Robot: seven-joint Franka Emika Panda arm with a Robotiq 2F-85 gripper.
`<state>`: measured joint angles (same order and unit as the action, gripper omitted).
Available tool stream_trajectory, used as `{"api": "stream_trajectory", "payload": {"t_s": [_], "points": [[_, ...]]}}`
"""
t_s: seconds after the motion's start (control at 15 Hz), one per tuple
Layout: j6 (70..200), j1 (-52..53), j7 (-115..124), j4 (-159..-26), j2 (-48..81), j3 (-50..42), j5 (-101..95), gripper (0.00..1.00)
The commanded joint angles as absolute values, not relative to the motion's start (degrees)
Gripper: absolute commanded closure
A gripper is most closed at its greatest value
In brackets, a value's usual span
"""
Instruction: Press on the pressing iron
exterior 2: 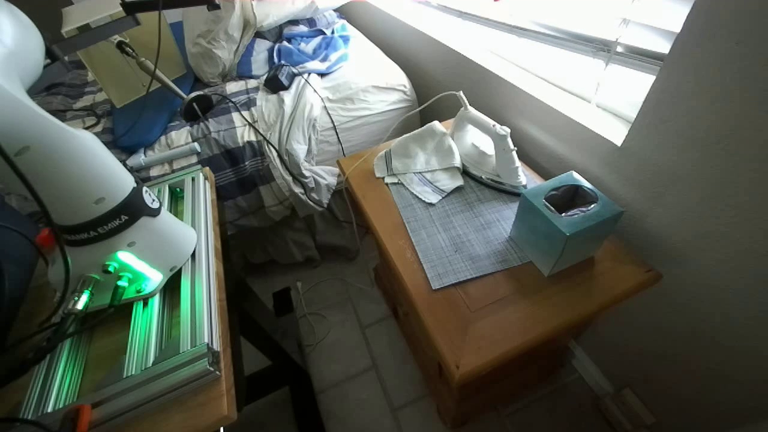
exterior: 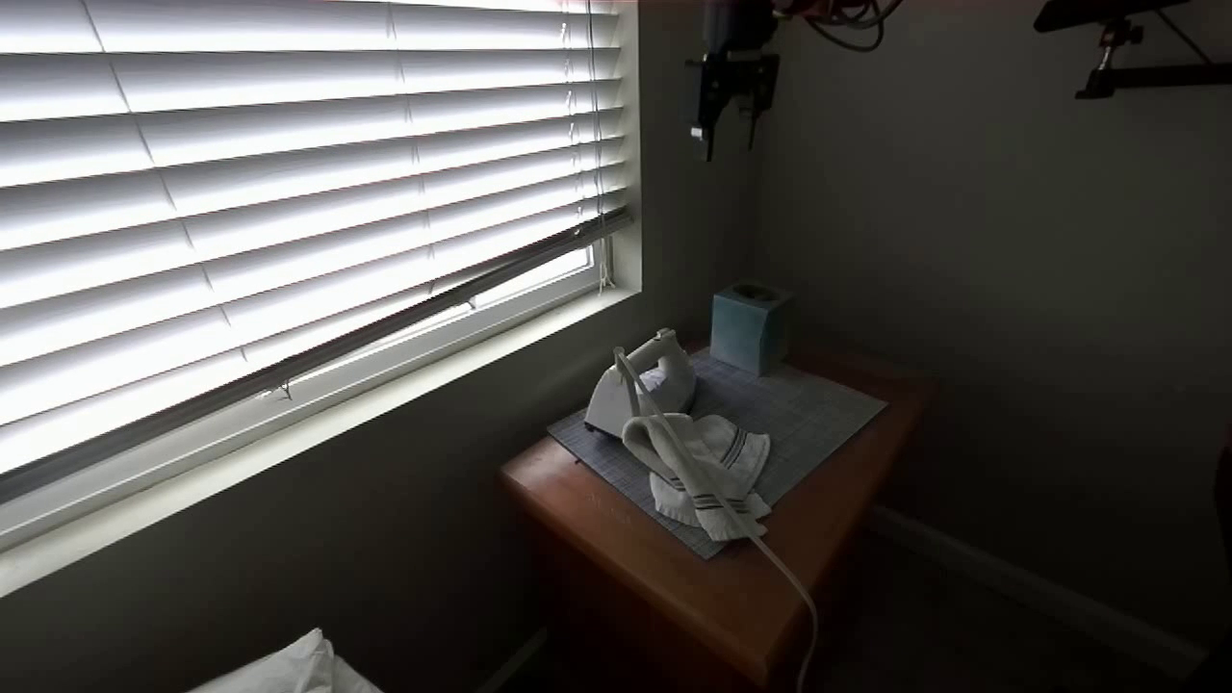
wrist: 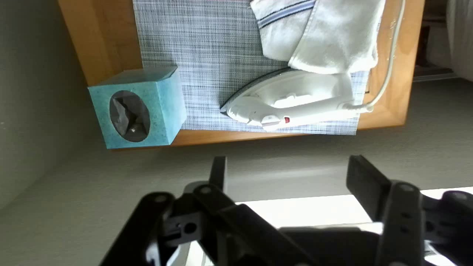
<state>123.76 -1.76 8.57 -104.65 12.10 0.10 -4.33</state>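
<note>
The whitish-grey pressing iron rests on its soleplate on a grey woven mat; it shows in an exterior view and in the wrist view. A small red part shows near the front of its handle. Its pale cord trails off the table edge. A white striped towel lies against its side. My gripper hangs high above the table, well apart from the iron. In the wrist view the gripper has its fingers wide apart with nothing between them.
A teal tissue box stands near the iron's tip, by the wall. The wooden table stands under a window with slatted blinds. A bed and the robot's base frame are nearby.
</note>
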Motion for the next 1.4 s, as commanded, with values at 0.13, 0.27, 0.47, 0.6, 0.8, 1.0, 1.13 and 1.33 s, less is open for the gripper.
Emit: {"api": "stream_trajectory", "payload": {"t_s": [0.13, 0.27, 0.47, 0.6, 0.8, 1.0, 1.13, 1.33], "points": [[125.37, -2.02, 1.32, -92.58, 25.99, 0.39, -0.54, 0.62], [124.61, -1.64, 0.87, -88.19, 30.56, 0.37, -0.92, 0.76], [124.06, -1.63, -0.24, -82.28, 37.12, 0.47, -1.15, 0.96], [124.26, -2.66, -2.92, -79.12, 40.66, 1.52, 0.39, 1.0], [125.8, -1.36, -1.0, -82.97, 38.67, 0.19, -0.91, 0.99], [125.73, -1.47, -1.33, -81.4, 39.75, 0.26, -0.81, 0.99], [125.65, -1.48, -1.37, -81.08, 39.74, 0.28, -0.79, 0.99], [124.2, -1.96, -1.72, -78.73, 42.85, 0.62, 0.0, 1.0]]}}
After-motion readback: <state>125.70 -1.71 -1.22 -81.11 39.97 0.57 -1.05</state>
